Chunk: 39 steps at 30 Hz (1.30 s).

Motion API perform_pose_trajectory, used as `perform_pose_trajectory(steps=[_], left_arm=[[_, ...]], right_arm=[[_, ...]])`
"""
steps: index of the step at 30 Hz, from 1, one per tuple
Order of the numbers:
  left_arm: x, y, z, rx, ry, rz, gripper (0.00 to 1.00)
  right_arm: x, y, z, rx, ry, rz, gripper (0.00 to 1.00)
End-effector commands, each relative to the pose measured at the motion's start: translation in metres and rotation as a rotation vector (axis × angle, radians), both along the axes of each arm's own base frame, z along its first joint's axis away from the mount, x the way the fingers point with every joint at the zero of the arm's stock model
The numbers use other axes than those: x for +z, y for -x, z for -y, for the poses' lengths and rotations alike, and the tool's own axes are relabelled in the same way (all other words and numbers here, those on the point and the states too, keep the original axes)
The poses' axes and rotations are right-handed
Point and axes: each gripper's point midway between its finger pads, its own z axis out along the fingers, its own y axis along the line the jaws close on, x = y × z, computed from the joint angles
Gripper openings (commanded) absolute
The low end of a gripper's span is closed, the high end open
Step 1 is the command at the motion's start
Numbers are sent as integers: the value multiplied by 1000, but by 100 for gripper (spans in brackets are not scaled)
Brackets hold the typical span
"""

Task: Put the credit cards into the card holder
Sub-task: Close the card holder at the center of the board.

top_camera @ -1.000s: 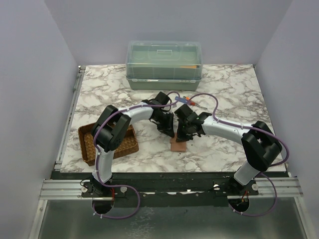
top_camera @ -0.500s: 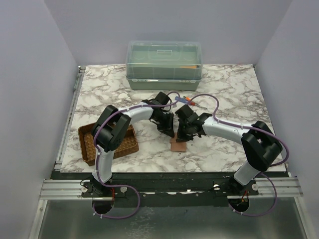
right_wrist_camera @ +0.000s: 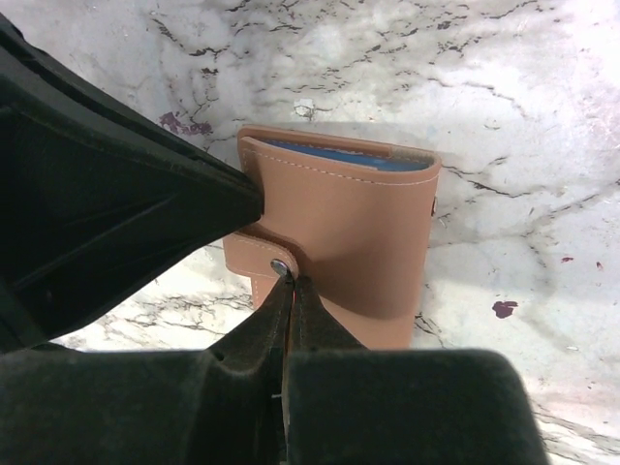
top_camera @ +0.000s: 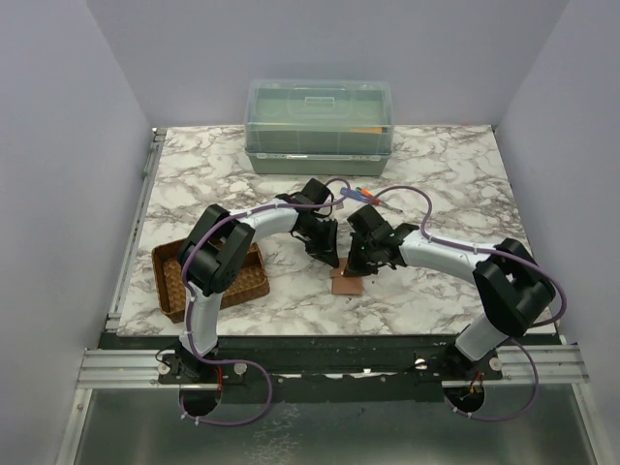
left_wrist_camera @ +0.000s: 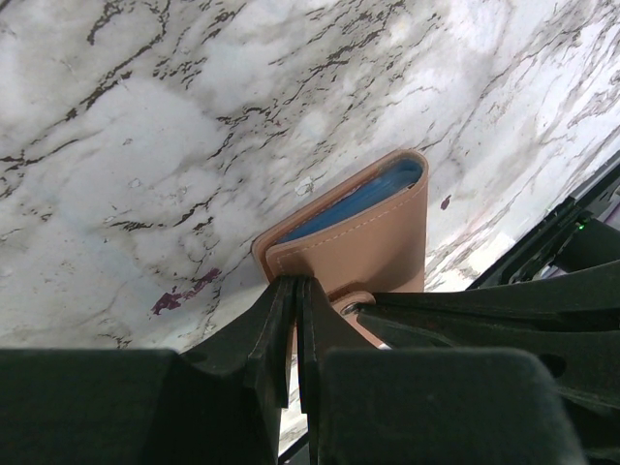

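The tan leather card holder [top_camera: 346,284] lies folded on the marble desk [top_camera: 455,165], with a light blue card [left_wrist_camera: 354,201] showing edge-on inside its far side. A brown woven tray [top_camera: 170,286] sits well off to the holder's left and a lidded green box [top_camera: 320,126] far behind it. The left pincer [left_wrist_camera: 293,291] has its fingers pressed together, tips against the holder's far left corner, and the right pincer [right_wrist_camera: 289,286] is likewise closed on nothing, its tips touching the holder's snap stud [right_wrist_camera: 281,267].
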Motion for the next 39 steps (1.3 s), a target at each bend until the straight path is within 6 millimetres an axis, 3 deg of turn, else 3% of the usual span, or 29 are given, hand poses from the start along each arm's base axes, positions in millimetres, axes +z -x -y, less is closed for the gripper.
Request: perform_pose_trajectory(steps=[1,4,7,14,27,39], left_arm=[[-9,-1,-5,-11,-58,28,12],[-9,0,-5,-14,-60,29,12],[-9,0,-5,-14,-60,31,12],[-8,1,-4,-19,-57,30,12],[-9,1,-5,-20,-61,31,12],[-9,1,-5,-21,-62,30,12]], right_arm=[[11,3,-5,54,-48,19,0],[32,-4,-21,83,-129,61,0],[38,-5,-20,60,-120,50,0],[25,6,-1,11,-39,-6,0],[5,14,5,2,-2,-60,0],[-3,9,11,-10,50,-57,0]])
